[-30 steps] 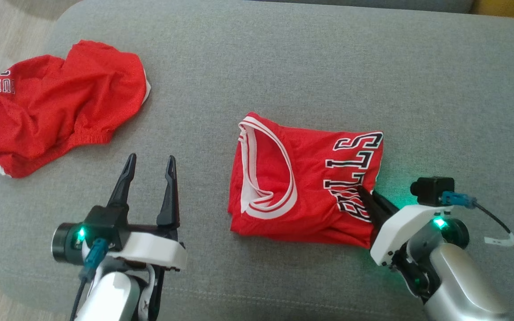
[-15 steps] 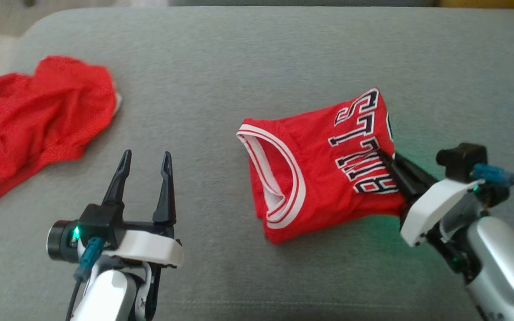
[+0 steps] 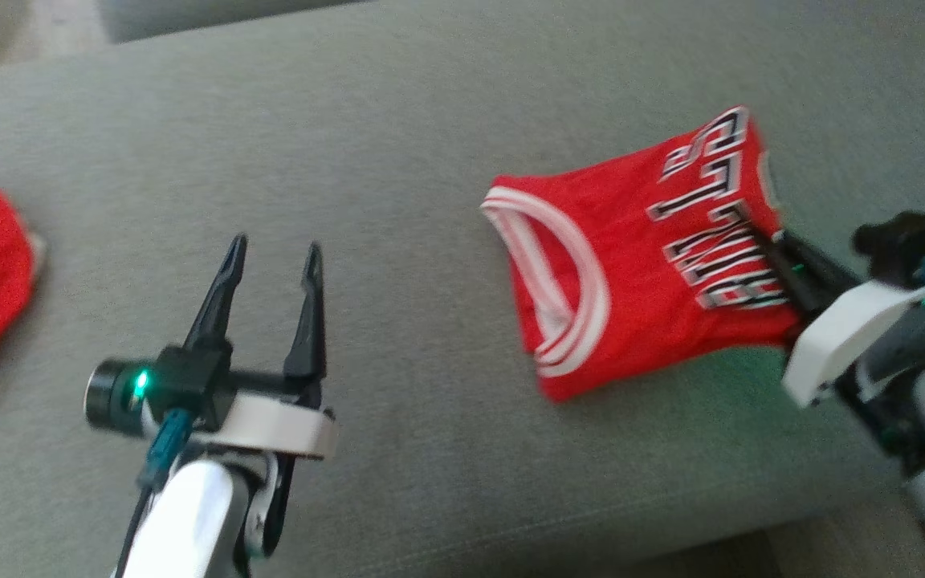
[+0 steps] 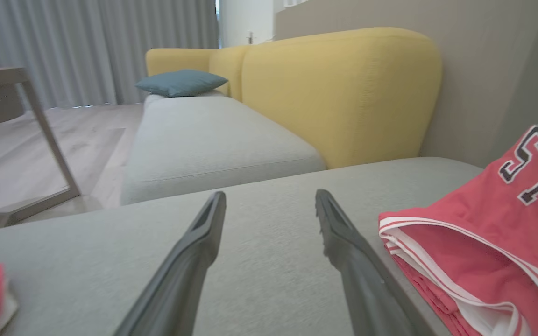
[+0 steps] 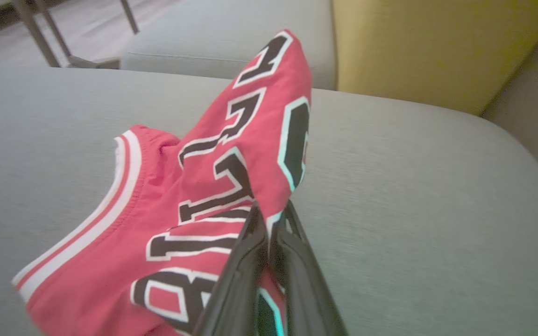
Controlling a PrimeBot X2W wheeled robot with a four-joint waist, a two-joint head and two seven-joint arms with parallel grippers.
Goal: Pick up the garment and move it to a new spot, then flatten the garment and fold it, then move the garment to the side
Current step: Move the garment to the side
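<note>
Soft, even daylight; head view motion-blurred, wrist views blurry with wide-angle bending at edges.

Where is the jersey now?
In the head view the jersey is held up over the right part of the grey cushion, its lettered edge pinched by the right gripper; the open left gripper is apart to its left.

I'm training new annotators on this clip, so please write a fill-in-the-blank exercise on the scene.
The right gripper is shut on a ____ jersey. The left gripper has its jaws ____, holding nothing. Behind the grey cushion rises a ____ sofa back.
Missing words: red; open; yellow.
</note>
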